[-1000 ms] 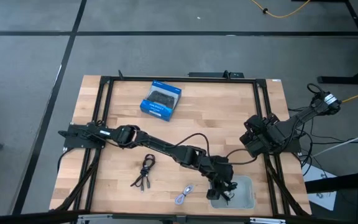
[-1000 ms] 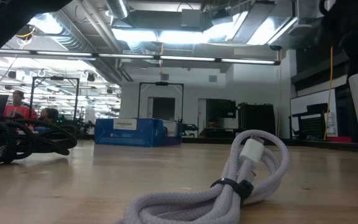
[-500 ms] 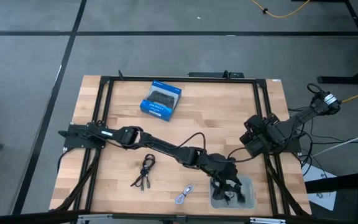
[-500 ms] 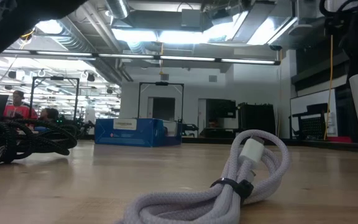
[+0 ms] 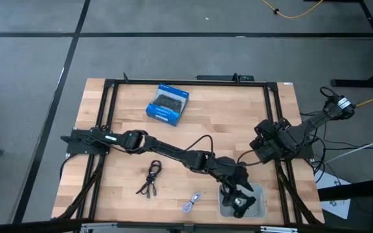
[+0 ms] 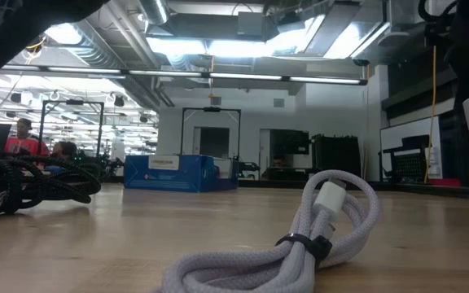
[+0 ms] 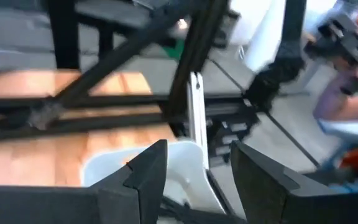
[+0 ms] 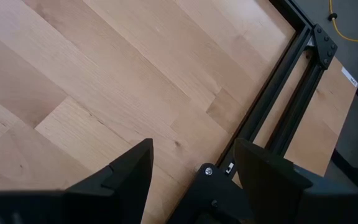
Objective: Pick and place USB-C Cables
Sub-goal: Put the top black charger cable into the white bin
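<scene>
Releasing: left gripper (image 5: 240, 204) fingers spread over the white bin (image 5: 259, 194), dark cable beneath them.
Left: black bundle (image 5: 150, 177) and grey cable (image 5: 191, 202), well apart from fingers.
Waiting: right gripper (image 8: 191, 163), fingers spread, empty.

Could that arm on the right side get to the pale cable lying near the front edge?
Probably not easily. The right gripper waits by the table's right edge, and the left gripper, over the white bin, stands between it and the pale cable.
</scene>
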`<state>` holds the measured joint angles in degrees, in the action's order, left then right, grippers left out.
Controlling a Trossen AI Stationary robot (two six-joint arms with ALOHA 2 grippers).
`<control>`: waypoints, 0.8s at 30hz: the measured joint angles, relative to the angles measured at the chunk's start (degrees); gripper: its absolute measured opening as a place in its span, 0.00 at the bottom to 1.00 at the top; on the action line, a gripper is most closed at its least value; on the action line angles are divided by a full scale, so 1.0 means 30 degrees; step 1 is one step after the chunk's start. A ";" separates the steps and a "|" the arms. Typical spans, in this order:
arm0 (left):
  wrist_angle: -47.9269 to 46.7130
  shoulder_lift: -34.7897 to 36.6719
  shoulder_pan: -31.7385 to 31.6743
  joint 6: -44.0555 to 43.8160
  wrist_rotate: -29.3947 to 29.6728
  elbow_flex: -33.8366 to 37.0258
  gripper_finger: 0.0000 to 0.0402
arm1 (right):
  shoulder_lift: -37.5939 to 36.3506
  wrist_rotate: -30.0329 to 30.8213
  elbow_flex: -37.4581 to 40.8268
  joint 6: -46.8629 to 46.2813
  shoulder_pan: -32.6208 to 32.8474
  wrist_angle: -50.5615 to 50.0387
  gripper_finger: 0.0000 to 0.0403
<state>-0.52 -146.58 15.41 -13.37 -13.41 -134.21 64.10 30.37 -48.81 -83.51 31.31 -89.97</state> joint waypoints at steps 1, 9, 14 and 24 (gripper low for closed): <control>-0.0497 0.0114 0.0009 0.0006 -0.0329 0.0006 0.42 | 0.0000 0.0000 -0.0001 0.0002 0.0000 0.0000 0.57; -0.4523 0.0136 0.0690 0.1112 0.0159 0.0022 0.41 | 0.0000 -0.0007 0.0005 0.0002 0.0000 -0.0007 0.57; -0.4215 0.0136 0.1596 0.1166 -0.0665 0.0027 0.41 | 0.0000 0.0000 -0.0002 -0.0005 0.0000 -0.0007 0.57; -0.2733 -0.0048 0.2816 0.1158 0.0246 0.0037 0.39 | 0.0000 -0.0679 0.0005 -0.0056 0.0000 0.0032 0.57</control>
<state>-8.72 -146.72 23.86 -9.89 -12.67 -134.10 64.10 28.33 -48.80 -83.68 31.31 -89.88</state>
